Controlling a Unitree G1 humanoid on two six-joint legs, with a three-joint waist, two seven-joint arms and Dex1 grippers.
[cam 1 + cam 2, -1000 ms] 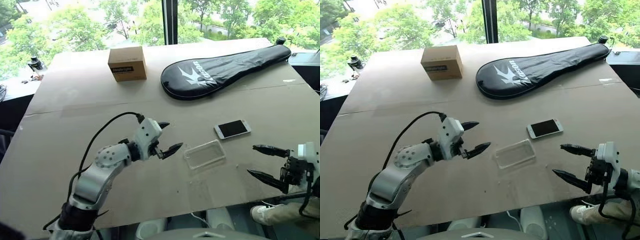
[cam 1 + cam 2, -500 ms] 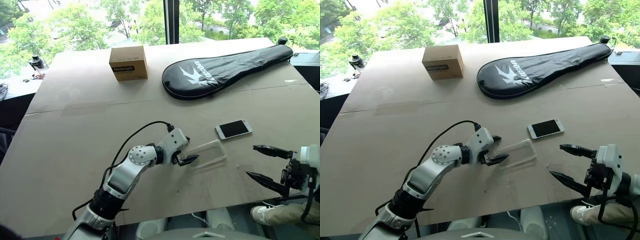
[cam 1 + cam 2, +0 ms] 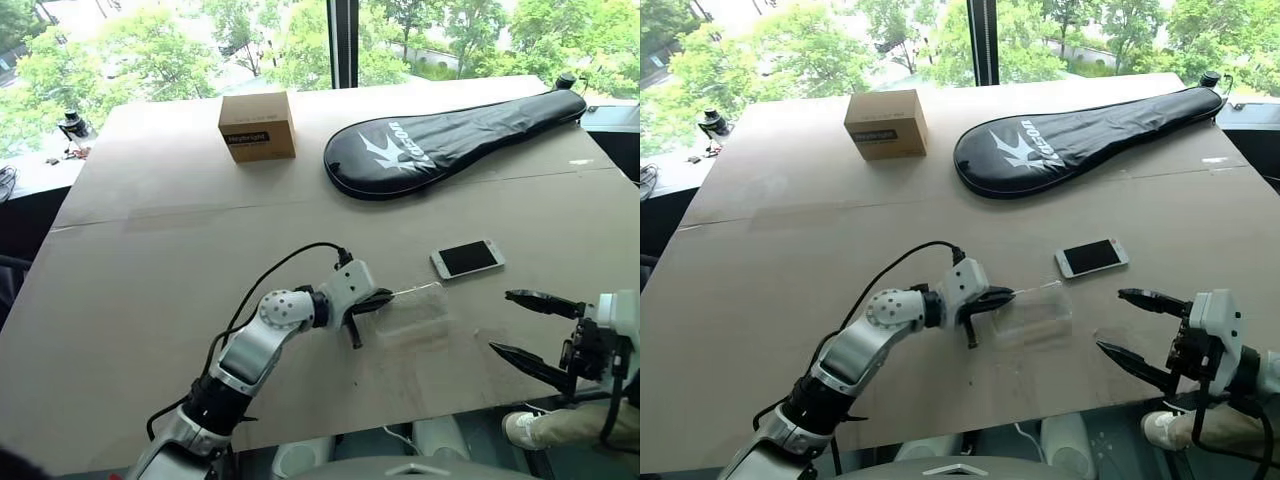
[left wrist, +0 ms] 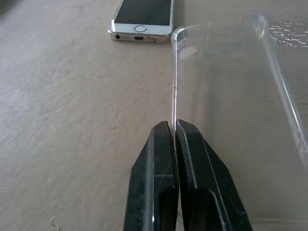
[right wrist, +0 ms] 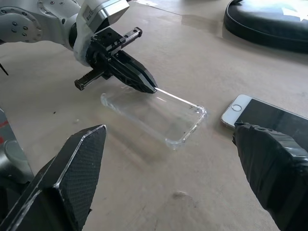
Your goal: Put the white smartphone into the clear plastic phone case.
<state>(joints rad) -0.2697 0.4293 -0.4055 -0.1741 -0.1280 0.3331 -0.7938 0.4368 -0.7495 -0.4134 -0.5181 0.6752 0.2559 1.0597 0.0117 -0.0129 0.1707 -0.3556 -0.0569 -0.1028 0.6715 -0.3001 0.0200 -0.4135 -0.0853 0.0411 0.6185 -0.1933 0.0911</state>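
My left claw [image 4: 173, 126] is pinched tight on the rim of the clear plastic phone case [image 5: 154, 114], tilting that edge up off the table [image 3: 150, 260]. The white smartphone [image 3: 466, 258] lies flat, screen up, just beyond the case's far end. My right claw [image 3: 530, 328] hovers near the table's edge, fingers spread wide, holding nothing.

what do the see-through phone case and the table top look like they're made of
The clear plastic phone case: thin glossy transparent plastic, likely; the table shows through it and its rim catches light. The tan table top: matte brown sheet, perhaps cardboard or paper, with a faint seam running across; the look leaves it open.
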